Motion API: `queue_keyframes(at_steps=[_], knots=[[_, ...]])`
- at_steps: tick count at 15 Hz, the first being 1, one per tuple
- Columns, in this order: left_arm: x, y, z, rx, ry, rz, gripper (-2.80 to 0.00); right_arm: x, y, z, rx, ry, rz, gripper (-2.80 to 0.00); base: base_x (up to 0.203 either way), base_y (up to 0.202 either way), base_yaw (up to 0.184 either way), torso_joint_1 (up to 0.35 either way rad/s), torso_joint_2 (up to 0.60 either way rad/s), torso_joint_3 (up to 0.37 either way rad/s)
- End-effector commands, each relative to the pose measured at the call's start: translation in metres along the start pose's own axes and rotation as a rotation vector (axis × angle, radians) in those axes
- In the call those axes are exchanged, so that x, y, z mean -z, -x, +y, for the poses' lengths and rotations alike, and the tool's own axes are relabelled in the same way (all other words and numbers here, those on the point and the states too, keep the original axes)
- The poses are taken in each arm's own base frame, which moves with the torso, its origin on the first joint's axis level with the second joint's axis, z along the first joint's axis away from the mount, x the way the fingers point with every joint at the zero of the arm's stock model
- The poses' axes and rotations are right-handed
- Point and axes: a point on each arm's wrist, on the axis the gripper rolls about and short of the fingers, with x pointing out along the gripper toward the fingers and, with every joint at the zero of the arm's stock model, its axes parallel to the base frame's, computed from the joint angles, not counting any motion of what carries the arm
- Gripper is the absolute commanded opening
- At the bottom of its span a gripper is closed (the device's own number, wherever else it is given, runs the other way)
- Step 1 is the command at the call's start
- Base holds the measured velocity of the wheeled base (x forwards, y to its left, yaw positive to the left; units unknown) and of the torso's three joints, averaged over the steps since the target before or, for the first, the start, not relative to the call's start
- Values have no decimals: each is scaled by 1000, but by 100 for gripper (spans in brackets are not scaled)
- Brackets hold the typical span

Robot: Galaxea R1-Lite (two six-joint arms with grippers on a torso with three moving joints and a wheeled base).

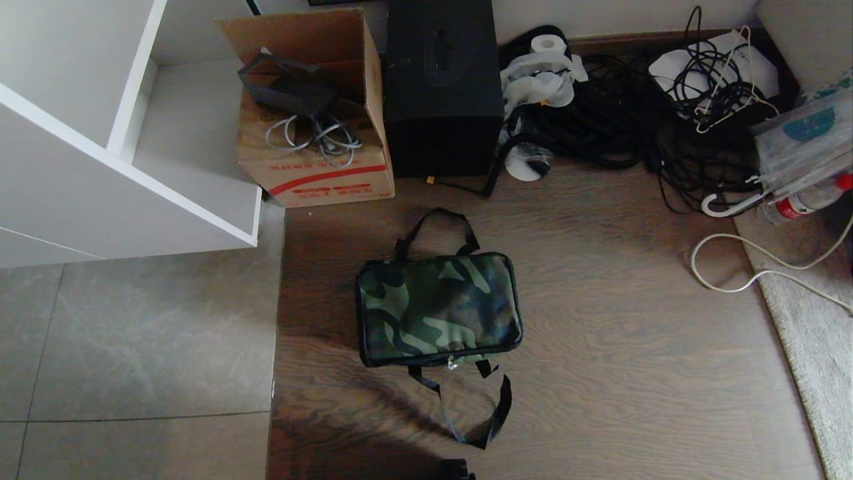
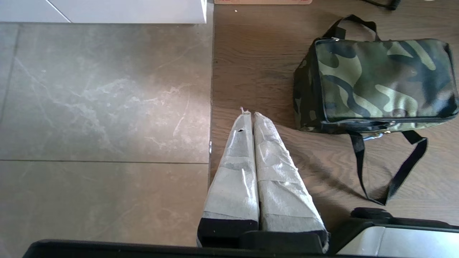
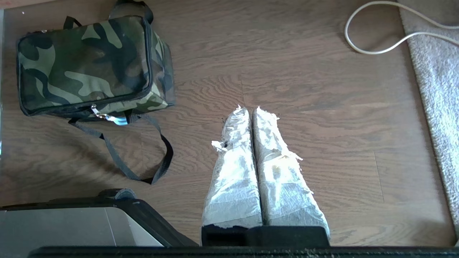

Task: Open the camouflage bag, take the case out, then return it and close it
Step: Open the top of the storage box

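Observation:
The camouflage bag [image 1: 438, 308] lies flat and zipped on the wooden floor, black strap handles spread at its far and near sides. The bag [image 2: 383, 84] shows to one side of my left gripper [image 2: 251, 114], which hangs shut and empty above the floor, well clear of it. My right gripper [image 3: 248, 109] is shut too, empty, over bare wood on the bag's [image 3: 89, 64] other side. A silver zip pull [image 3: 98, 114] sits on the bag's near edge. The case is hidden. Neither gripper shows in the head view.
Behind the bag stand a brown cardboard box [image 1: 313, 127] with cables and a tall black box [image 1: 442, 87]. A tangle of black cables [image 1: 640, 127] fills the back right. A white shelf unit [image 1: 120, 133] is at the left, a grey rug [image 1: 813, 347] and white cord [image 1: 753, 267] at the right.

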Motion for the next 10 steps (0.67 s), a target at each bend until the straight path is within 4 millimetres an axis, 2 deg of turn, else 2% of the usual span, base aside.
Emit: queue_keyframes(at_steps=[1, 5, 10], knots=[[3, -1, 0, -2, -1, 9, -280, 0, 0, 0, 0, 0, -1, -280, 0, 0, 0, 0, 0, 0], [3, -1, 0, -1, 4, 9, -280, 0, 0, 0, 0, 0, -1, -280, 0, 13, -1, 0, 1, 1], [3, -1, 0, -1, 3, 9, -280, 0, 0, 0, 0, 0, -1, -280, 0, 151, -1, 3, 4, 3]])
